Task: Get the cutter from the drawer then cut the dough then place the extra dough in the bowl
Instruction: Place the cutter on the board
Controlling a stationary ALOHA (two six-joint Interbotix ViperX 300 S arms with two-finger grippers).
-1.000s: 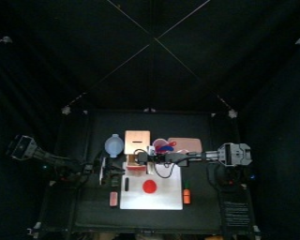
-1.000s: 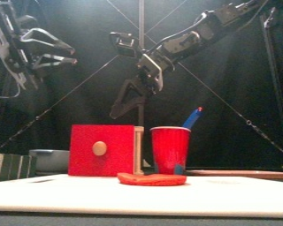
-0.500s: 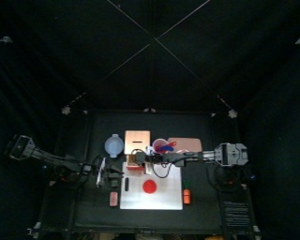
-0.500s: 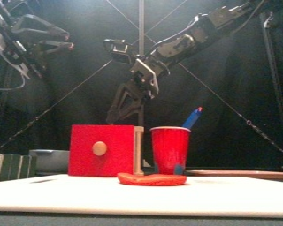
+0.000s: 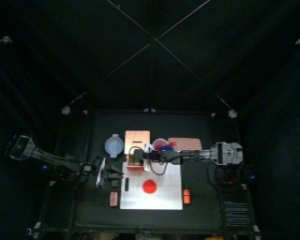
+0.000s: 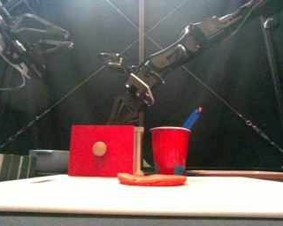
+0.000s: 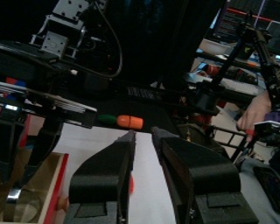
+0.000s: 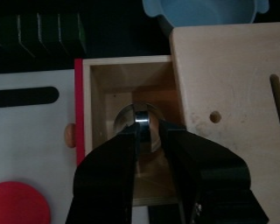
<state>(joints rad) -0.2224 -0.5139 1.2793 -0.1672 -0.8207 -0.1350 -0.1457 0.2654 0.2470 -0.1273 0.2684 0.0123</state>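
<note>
Right wrist view: the cutter (image 8: 140,116) sat between the tips of the right gripper (image 8: 145,131). The jaws were drawn narrow and closed on its round metal rim. Both were over the open drawer (image 8: 113,92) of the wooden box (image 8: 224,79). Pale wood floor showed around the cutter.

Top view, table as the dial:
- The drawer was pulled out of the box toward 6 o'clock, with the red drawer front (image 6: 103,150) at its front end.
- The right arm came in from 3 o'clock, reaching to the drawer.
- The blue-grey bowl (image 5: 113,144) was just beside the box at its 9 o'clock. All of its inside showed, and it looked empty.
- The red cup (image 6: 170,150) was at the box's 3 o'clock, with a blue knife (image 6: 194,116) sticking up out of it.
- The red dough (image 5: 150,187) was a flat disc on the white cutting board (image 5: 172,197), at 6 o'clock of the drawer, well apart from the cutter.
- The sushi roll (image 8: 38,31), a row of dark blocks, lay off the board at its 9 o'clock.

Front view: the right gripper hung just above the box's top. The left gripper (image 6: 49,35) was raised high at the table's 9 o'clock side, jaws parted a little, holding nothing.
</note>
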